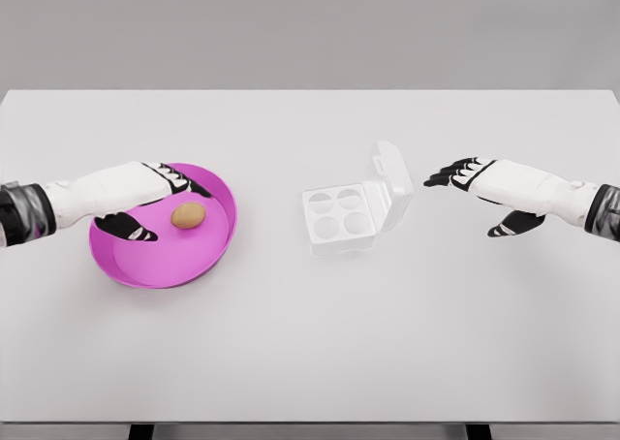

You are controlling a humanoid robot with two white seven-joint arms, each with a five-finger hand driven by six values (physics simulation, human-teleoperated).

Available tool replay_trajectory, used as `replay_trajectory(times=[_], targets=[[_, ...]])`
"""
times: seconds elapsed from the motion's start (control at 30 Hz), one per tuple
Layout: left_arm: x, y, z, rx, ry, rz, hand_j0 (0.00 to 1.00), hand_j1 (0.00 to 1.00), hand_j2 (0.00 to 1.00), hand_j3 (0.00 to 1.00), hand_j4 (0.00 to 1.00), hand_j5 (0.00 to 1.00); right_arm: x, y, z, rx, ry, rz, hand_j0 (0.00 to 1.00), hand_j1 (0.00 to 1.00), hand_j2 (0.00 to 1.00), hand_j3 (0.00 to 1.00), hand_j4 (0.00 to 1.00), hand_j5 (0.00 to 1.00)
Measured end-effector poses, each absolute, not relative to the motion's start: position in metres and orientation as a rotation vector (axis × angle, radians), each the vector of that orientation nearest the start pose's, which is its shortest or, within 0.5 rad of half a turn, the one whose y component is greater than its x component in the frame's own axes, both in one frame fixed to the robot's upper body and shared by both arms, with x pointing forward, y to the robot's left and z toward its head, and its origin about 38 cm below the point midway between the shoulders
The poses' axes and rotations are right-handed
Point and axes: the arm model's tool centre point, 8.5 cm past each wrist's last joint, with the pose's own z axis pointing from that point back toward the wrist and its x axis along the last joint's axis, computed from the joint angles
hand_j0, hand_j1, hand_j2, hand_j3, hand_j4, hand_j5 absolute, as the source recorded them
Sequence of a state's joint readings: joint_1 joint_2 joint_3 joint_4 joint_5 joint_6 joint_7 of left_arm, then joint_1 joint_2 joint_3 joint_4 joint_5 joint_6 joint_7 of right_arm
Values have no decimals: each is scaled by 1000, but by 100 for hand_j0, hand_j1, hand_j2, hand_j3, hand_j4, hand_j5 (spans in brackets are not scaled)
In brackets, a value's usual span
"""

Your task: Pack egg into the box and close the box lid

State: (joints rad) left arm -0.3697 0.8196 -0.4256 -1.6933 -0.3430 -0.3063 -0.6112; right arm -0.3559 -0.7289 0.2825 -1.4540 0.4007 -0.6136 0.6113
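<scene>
Egg [188,216] lies in pink bowl [208,256], left of the open box [341,217]; box lid [389,183] upright. Left hand [145,200] spread over bowl's far-left part, holding nothing. Right hand [484,193] open, just right of lid, bare table [387,343] between.

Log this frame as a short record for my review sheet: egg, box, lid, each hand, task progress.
egg: brown egg lying in the pink bowl, not grasped
box: clear four-cup egg box, cups empty
lid: lid open, standing up on the box's right side
left hand: left hand over the bowl, fingers open around the egg
right hand: right hand open, right of the lid, apart from it
progress: nothing packed
</scene>
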Motion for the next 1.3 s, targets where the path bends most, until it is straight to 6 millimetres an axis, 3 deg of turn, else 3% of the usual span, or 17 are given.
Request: replay_trajectory(times=[0.73,1.3], targets=[[397,277,177,396,-1284,-1891,82,82,82,82,82,82,409,-342,174,-362,-1387,1891,100,100,100,100,100,100],[401,276,170,415,-1248,-1864,81,81,81,81,81,81,411,-348,171,-366,-1374,1874,100,100,100,100,100,100]])
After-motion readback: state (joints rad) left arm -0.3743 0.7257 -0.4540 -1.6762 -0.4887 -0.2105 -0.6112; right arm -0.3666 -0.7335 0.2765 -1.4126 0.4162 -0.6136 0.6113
